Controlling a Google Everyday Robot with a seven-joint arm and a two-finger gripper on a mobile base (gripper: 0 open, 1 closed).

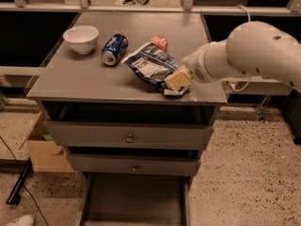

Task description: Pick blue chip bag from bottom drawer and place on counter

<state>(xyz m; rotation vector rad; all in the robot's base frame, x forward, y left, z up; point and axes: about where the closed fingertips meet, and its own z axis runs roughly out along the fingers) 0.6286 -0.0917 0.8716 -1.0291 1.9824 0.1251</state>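
Note:
The blue chip bag (pixel 150 66) lies flat on the counter (pixel 84 81), right of the middle. My gripper (pixel 177 84) is at the bag's right end, low over the counter near its front right corner, on a white arm coming in from the right. Its cream fingers (pixel 178 77) stand wide apart, and the bag rests on the counter rather than hanging from them. The bottom drawer (pixel 136 199) is pulled out below, and its grey floor is bare.
A white bowl (pixel 81 38) and a blue soda can (pixel 114 49) sit on the counter's left half. A small orange packet (pixel 160 42) lies behind the bag. Two knobbed drawers (pixel 129 138) are slightly open. A cardboard box (pixel 44 149) stands on the floor at left.

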